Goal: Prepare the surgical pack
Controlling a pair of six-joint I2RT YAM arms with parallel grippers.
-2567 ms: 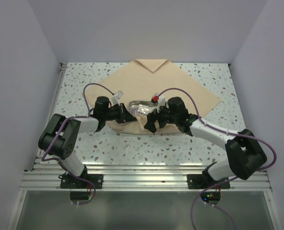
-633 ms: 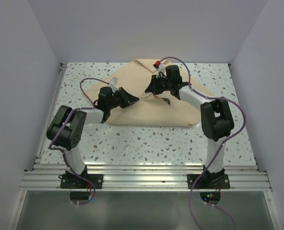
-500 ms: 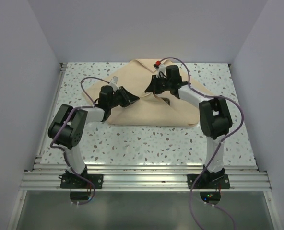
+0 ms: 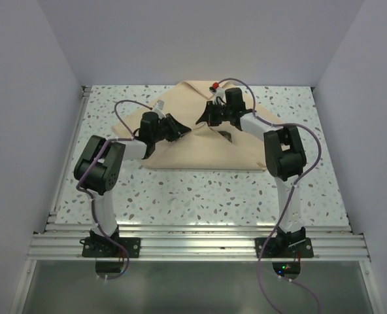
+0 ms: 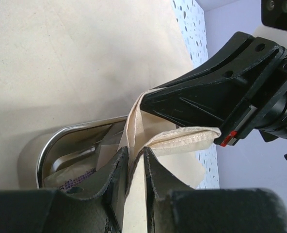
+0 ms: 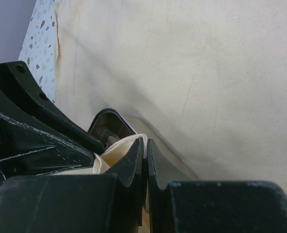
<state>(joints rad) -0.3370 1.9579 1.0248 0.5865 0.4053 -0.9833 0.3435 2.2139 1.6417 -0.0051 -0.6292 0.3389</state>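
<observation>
Cloth: plain tan-beige, no print, hem stitched in the same colour. Tray: bare silver steel. Bench: white with grey and black speckle. Arms: white links, black joints. Left fingers: matte black. Cables: purple. Small tab: red. Walls: pale lilac-grey.
</observation>
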